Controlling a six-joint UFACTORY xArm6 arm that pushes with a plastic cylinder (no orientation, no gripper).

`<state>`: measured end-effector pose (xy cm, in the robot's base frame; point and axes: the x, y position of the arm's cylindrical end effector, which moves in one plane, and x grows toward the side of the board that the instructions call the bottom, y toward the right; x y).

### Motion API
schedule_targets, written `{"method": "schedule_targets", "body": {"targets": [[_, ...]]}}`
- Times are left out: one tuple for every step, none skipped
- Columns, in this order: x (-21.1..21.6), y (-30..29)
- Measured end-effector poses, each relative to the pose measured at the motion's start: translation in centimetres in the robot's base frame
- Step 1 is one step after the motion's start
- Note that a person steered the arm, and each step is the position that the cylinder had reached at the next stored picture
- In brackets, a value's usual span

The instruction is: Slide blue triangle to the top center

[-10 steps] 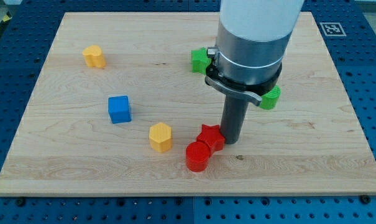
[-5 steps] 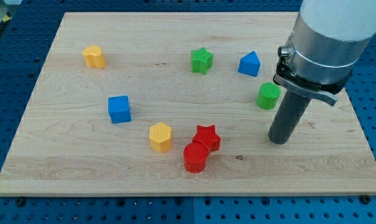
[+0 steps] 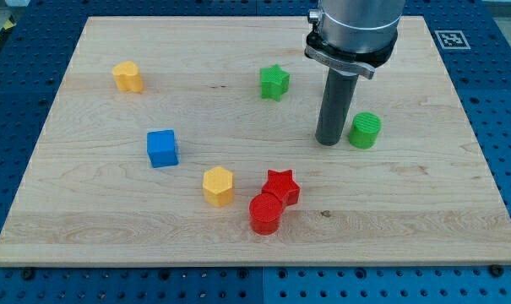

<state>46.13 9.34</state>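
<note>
Surface (image 3: 86, 228): pale wooden board on a blue perforated bench, seen from slightly above.
Far left: yellow block (image 3: 127, 76) near the view's top left, well apart from the rest; shape hard to make out.
Left of centre: blue cube (image 3: 162, 148), alone, below and to the right of the yellow block.
Lower middle: yellow hexagon (image 3: 218, 186) just left of a red pair; red cylinder (image 3: 266, 214) and red star (image 3: 281, 186) touching, the star above and to the right of the cylinder.
Upper middle: green star (image 3: 274, 82), standing clear of the rod on its left.
Rod: upright and dark under a grey collar, my tip (image 3: 328, 142) down on the wood right of centre, close beside the green cylinder's left side, with a sliver of board seemingly between them.
Right: green cylinder (image 3: 365, 130), upright.
Blue triangle: not showing anywhere on the board; possibly hidden behind the rod and collar, impossible to tell.
Jaws: none fitted; plain rod, nothing held.
Top right corner: black-and-white marker (image 3: 447, 38) on the bench, just off the board.
</note>
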Motion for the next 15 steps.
{"method": "schedule_targets", "body": {"targets": [[-2.2, 0.5], [-6.9, 1.7], [-8.8, 2.9], [-9.2, 2.9], [-11.8, 2.9], [-13.2, 2.9], [-10.3, 4.4], [-10.1, 8.1], [-11.8, 8.6], [-13.0, 7.2], [-14.4, 5.3], [-16.8, 4.5], [-19.5, 3.9], [-20.9, 3.8], [-20.1, 3.8]]}}
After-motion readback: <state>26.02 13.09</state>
